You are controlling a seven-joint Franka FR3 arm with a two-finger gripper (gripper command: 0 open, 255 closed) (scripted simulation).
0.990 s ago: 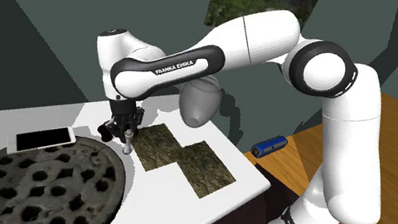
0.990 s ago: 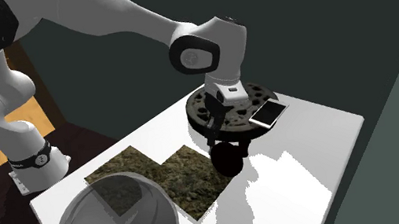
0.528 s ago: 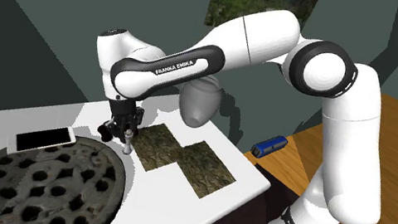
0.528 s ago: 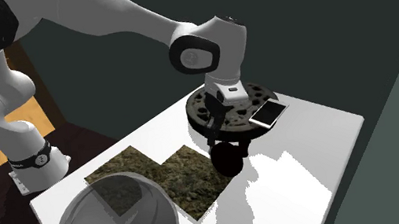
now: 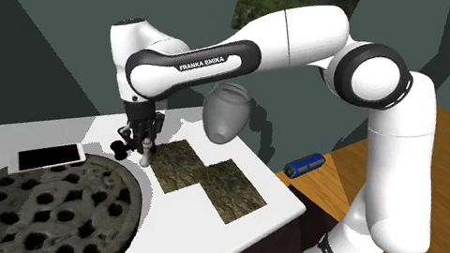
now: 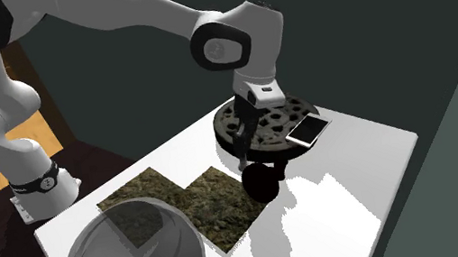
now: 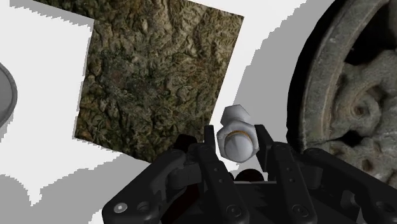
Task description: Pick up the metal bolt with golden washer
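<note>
The bolt [image 7: 236, 136] is pale grey metal with a thin golden ring around its washer. It sits clasped between my two black fingers [image 7: 208, 145], clear of the white table [image 7: 57, 83]. In the shoulder view my gripper [image 5: 141, 152] hangs just above the table, between the round disc and the mossy mats, and the bolt [image 5: 147, 152] shows as a pale spot at its tip. In the second exterior view the gripper [image 6: 244, 155] points down in front of the disc.
A large dark perforated disc [image 5: 47, 208] lies beside the gripper, with a phone [image 5: 48, 155] at its rim. Two mossy square mats [image 5: 205, 176] lie on the other side. A grey vase [image 5: 225, 113] stands behind them, and a blue can [image 5: 304, 164] lies off the table.
The arm has risen and the gripper has lifted a little off the table with the bolt in it. Disc, phone and mats stay put.
</note>
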